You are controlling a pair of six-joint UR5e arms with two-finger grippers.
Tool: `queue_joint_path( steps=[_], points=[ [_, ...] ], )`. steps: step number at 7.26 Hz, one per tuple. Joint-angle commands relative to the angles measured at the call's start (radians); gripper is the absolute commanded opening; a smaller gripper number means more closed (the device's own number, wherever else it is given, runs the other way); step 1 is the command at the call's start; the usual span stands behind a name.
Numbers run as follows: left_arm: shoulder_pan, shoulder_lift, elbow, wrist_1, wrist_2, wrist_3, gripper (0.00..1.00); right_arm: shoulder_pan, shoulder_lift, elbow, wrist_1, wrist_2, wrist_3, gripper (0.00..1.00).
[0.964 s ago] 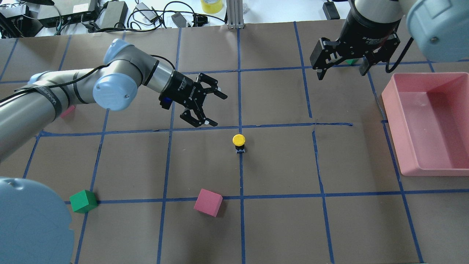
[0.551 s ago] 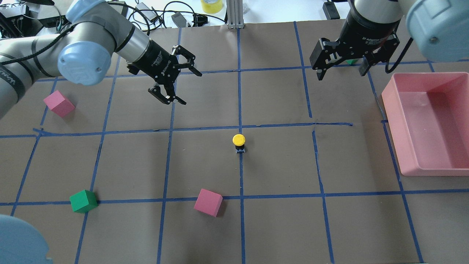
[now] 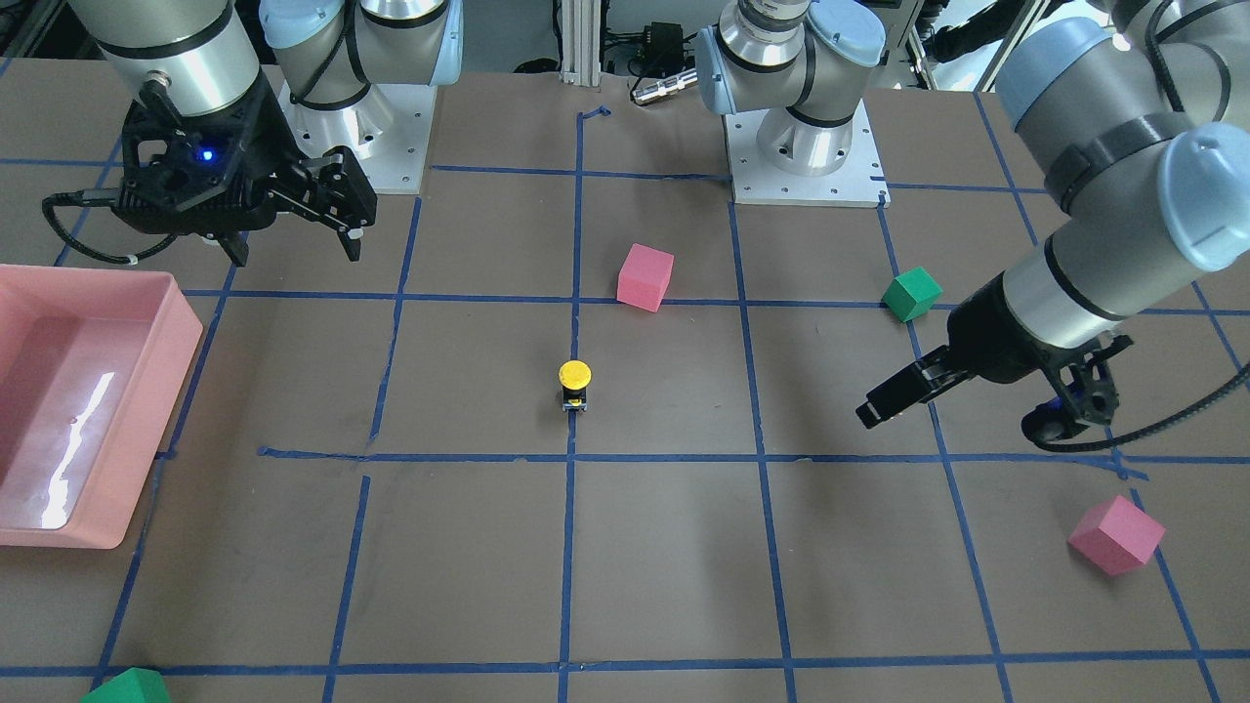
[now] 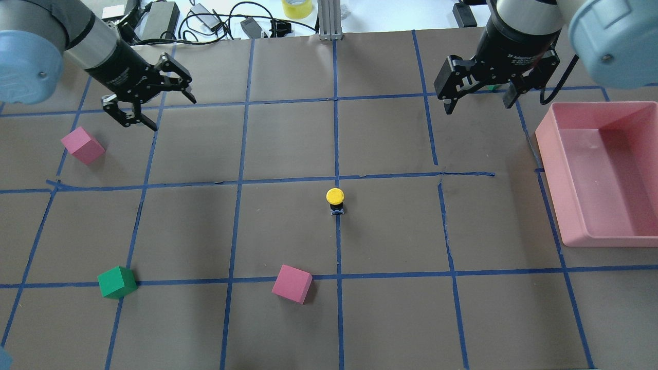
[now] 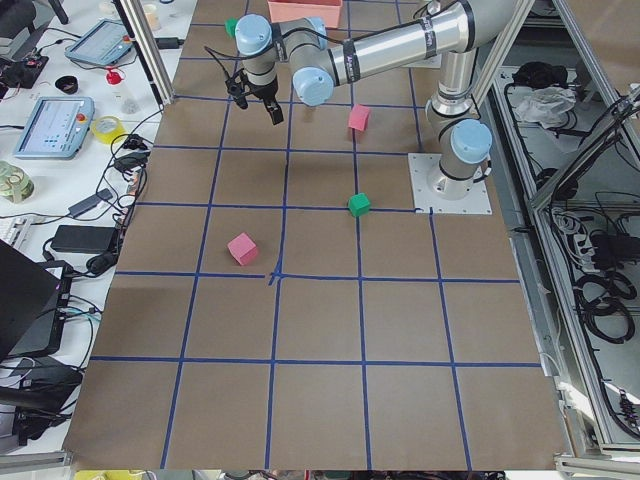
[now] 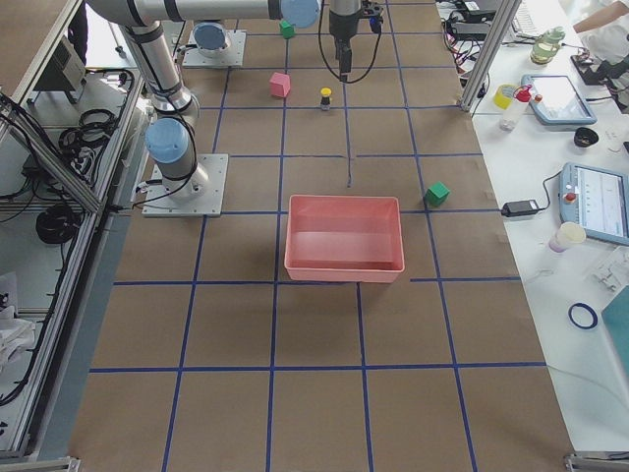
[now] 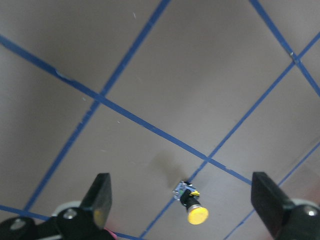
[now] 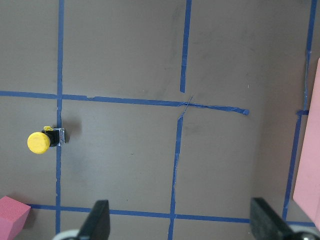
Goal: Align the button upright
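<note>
Left tool (image 4: 174, 114) hangs far from button (image 4: 335, 199).

Green foam cube (image 4: 493, 86), 1 o'clock on the counter (image 4: 390, 318): mostly hidden behind the right gripper (image 4: 478, 105); clipped by the front-facing view's lower edge. Pink plastic tray (image 4: 550, 154), 3 o'clock: cut by the overhead view's right edge. Yellow-capped push-button (image 6: 325, 97): terminal detail too small to resolve in the exterior right view.
</note>
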Motion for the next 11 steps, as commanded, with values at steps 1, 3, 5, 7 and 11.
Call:
queue_joint_path(
  steps=[1, 3, 5, 7, 11],
  points=[
    [0.010, 0.101, 0.021, -0.074, 0.208, 0.245, 1.00, 0.001, -0.002, 0.000, 0.000, 0.002, 0.000, 1.00],
    [-0.001, 0.172, 0.012, -0.133, 0.216, 0.245, 1.00, 0.001, -0.002, 0.000, 0.000, 0.002, 0.000, 1.00],
    [-0.082, 0.189, 0.005, -0.154, 0.224, 0.248, 1.00, 0.001, 0.000, 0.000, 0.000, 0.003, 0.000, 1.00],
    [-0.163, 0.192, 0.012, -0.177, 0.219, 0.247, 1.00, 0.001, 0.000, 0.000, 0.000, 0.003, 0.000, 1.00],
    [-0.204, 0.208, 0.005, -0.183, 0.202, 0.253, 1.00, 0.001, 0.000, 0.000, 0.000, 0.003, 0.000, 1.00]
  ],
)
